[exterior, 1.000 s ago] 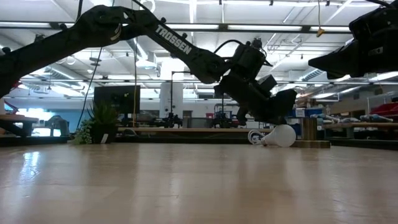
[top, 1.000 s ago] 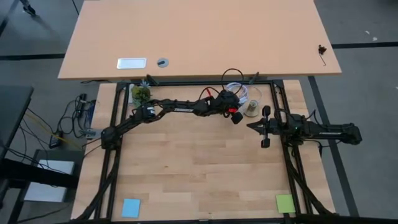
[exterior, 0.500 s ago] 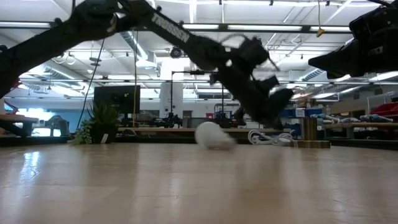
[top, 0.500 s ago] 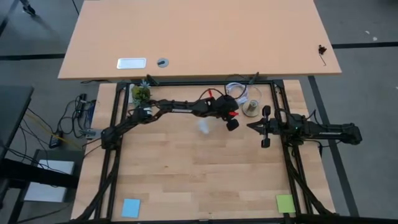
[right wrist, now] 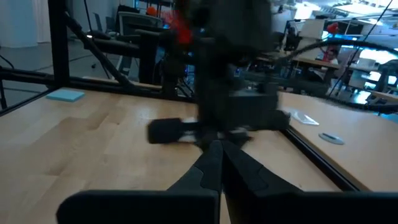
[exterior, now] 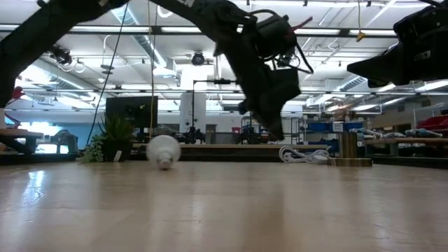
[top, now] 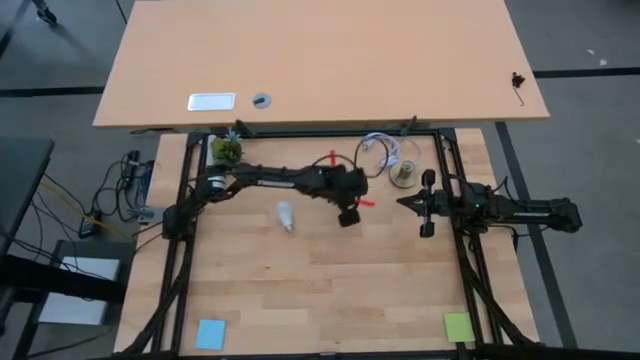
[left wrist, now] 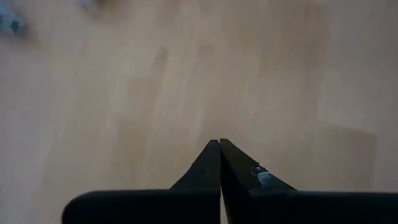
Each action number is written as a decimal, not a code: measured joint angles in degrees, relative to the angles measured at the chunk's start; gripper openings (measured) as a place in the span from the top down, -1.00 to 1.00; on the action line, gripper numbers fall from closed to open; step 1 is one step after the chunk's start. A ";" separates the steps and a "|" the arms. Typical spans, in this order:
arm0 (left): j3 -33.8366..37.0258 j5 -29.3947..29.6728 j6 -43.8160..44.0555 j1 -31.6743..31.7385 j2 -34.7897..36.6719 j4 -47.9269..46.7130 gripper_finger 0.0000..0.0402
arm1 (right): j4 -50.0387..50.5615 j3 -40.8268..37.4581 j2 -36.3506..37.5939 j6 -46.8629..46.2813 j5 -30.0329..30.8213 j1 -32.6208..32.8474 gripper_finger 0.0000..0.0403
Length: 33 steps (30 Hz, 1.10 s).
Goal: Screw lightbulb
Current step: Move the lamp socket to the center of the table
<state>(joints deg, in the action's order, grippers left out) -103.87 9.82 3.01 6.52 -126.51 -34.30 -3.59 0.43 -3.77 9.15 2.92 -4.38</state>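
— So, what did the bench [top: 330, 290] look like from above?

— Pale wood planks inside a black frame, with a second, plain bench [top: 320, 60] behind it. Both dark arms reached over the planks, the left one from the far left corner, the right one reaching in across the right edge.

— Where did the left gripper [top: 348, 215] sit?

— Near the middle of the bench, raised off the wood. Its two fingers [left wrist: 214, 168] were pressed tip to tip with nothing between them, and only bare planks showed beneath.

— And the right gripper [top: 408, 202]?

— Off to the right, pointing toward the centre, fingers likewise together and empty. In the level view it hung high at the right edge.

— Was the lightbulb [top: 286, 215] held by either one?

— No. It lay loose on the wood, to the left of the left gripper and apart from it. From table height it showed as a white round shape [exterior: 163, 150] with its narrower base turned down toward the camera side.

— Anything else back there?

— A coiled white cable [top: 383, 148] at the far edge, with a round metallic socket disc [top: 404, 173] just beside it, between the cable and the right arm. A small green plant [top: 226, 150] stood at the far left corner. Two sticky squares lay on the near edge, a blue note [top: 210, 333] on the left and a green note [top: 458, 326] on the right.
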 joint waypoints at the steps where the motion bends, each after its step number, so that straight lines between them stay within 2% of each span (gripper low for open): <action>1: 2.12 0.92 1.11 -0.51 1.96 1.19 1.00 | -0.05 0.00 0.02 0.00 0.00 -0.02 0.91; 5: 12.66 6.81 6.73 -2.12 11.61 5.52 1.00 | -0.64 0.00 -0.15 0.01 0.00 0.00 0.90; 8: 21.45 9.07 9.65 -3.47 17.78 7.59 1.00 | -0.70 0.00 -0.22 0.02 0.00 0.00 0.91; 12: 30.74 8.98 12.70 -5.59 25.47 11.08 1.00 | -1.05 0.00 -0.28 0.00 0.00 -0.02 0.91; 15: 36.42 8.38 13.79 -7.42 28.20 13.03 1.00 | -1.02 0.00 -0.34 0.01 0.00 0.00 0.90; 17: 39.23 5.56 14.19 -8.70 29.03 14.48 1.00 | -1.05 0.00 -0.35 0.00 0.00 -0.02 0.90; 20: 41.80 -0.87 18.59 -10.11 29.65 17.19 0.99 | -1.07 0.00 -0.35 0.00 -0.02 0.00 0.91; 24: 42.85 -9.30 22.23 -11.30 27.63 16.39 0.90 | -1.01 0.00 -0.35 0.00 0.00 0.00 0.92; 29: 43.06 -11.50 22.30 -13.80 26.46 17.17 0.68 | -1.13 0.00 -0.35 0.00 0.00 -0.01 0.90; 33: 43.06 -11.35 15.11 -14.93 26.26 21.73 0.56 | -1.07 0.00 -0.35 0.01 0.00 0.00 0.92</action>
<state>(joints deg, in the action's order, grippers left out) -60.81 -1.53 18.12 -8.41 -100.25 -12.57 -4.67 0.43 -4.12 9.15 2.92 -4.38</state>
